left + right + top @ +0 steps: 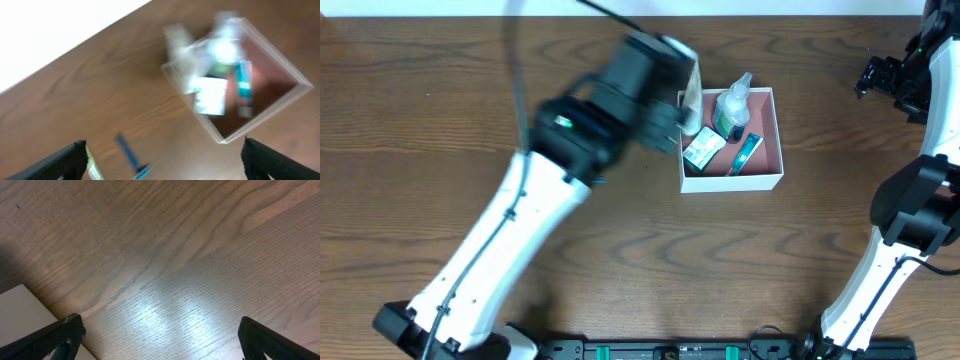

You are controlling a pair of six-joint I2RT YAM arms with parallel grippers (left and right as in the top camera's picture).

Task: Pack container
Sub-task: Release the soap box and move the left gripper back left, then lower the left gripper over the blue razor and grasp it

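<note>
The container (733, 183), a square white-walled box with a pink inside, sits right of centre on the table. It holds a clear bottle (732, 105), a teal tube (745, 155) and a white-green packet (703, 150). A pale tube (692, 95) leans at its left wall. My left gripper (667, 115) is blurred just left of the box. In the left wrist view it (164, 147) is open and empty, with the container (280, 107) ahead to the right. My right gripper (882, 78) is at the far right, open and empty (160, 330) over bare wood.
A blue razor (131, 157) lies on the table between my left fingers, and a yellow-green item (93, 164) lies by the left finger. Both are hidden under the arm in the overhead view. A white surface (20, 311) shows at the lower left of the right wrist view.
</note>
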